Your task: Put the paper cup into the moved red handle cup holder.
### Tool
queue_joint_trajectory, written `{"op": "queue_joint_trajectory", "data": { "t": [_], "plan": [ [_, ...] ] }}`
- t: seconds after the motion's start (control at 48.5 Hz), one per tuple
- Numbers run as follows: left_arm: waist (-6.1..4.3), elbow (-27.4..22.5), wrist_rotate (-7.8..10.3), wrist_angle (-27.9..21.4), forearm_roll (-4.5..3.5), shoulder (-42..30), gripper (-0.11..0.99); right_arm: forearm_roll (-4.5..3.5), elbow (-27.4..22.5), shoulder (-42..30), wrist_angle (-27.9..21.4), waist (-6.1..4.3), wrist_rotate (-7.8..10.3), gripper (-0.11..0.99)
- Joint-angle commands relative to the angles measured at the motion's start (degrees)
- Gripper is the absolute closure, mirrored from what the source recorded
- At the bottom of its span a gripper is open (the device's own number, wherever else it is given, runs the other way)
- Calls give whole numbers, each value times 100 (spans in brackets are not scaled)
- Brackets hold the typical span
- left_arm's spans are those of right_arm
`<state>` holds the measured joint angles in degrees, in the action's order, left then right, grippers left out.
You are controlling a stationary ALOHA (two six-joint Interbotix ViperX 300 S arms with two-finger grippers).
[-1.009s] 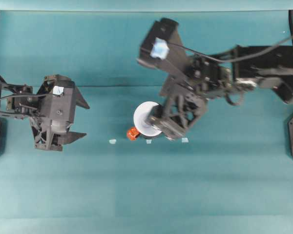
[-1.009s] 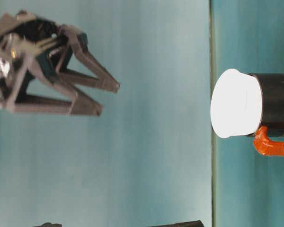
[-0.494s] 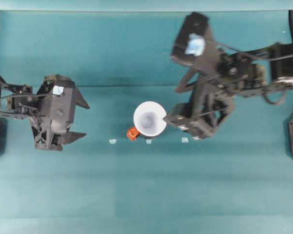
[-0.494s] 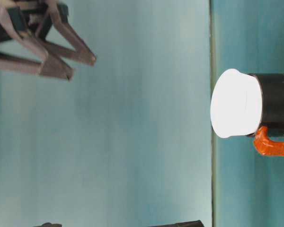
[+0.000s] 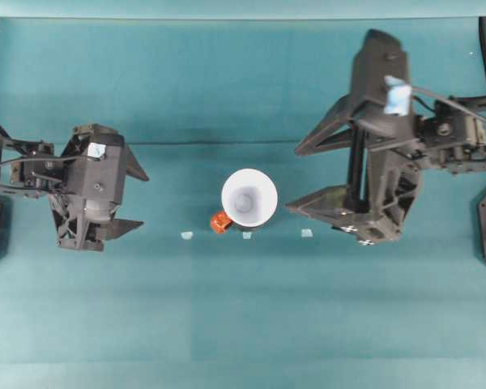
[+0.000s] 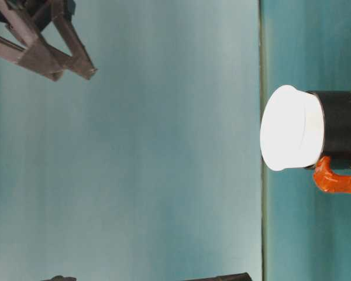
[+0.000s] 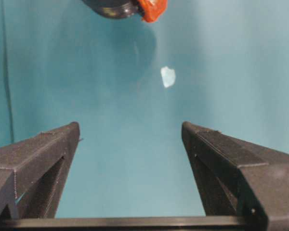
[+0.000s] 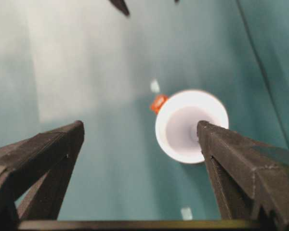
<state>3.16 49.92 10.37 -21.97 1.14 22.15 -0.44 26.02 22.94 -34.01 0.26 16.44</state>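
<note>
The teal cloth-covered table (image 5: pixel 243 324) carries small pale tape marks (image 5: pixel 186 235). At its centre, the plain white paper cup (image 5: pixel 249 198) sits upright inside the glossy black cylindrical holder with red-orange handle (image 5: pixel 220 222). The left gripper (image 5: pixel 134 201) and right gripper (image 5: pixel 296 177) flank it, well apart, both released and empty.

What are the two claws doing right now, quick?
Left gripper: open, holding nothing.
Right gripper: open, holding nothing.
</note>
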Motion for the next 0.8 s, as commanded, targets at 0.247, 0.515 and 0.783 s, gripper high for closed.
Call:
{"op": "queue_joint_trajectory", "data": {
  "t": [0.247, 0.515, 0.783],
  "plan": [
    [9, -105, 26, 53, 9, 26, -7, -9, 149, 167, 105, 9, -53, 10],
    [9, -105, 0, 141, 9, 35, -7, -9, 272, 149, 114, 18, -53, 10],
    [9, -105, 9, 141, 9, 44, -7, 0, 422, 149, 123, 18, -53, 10]
  ]
}}
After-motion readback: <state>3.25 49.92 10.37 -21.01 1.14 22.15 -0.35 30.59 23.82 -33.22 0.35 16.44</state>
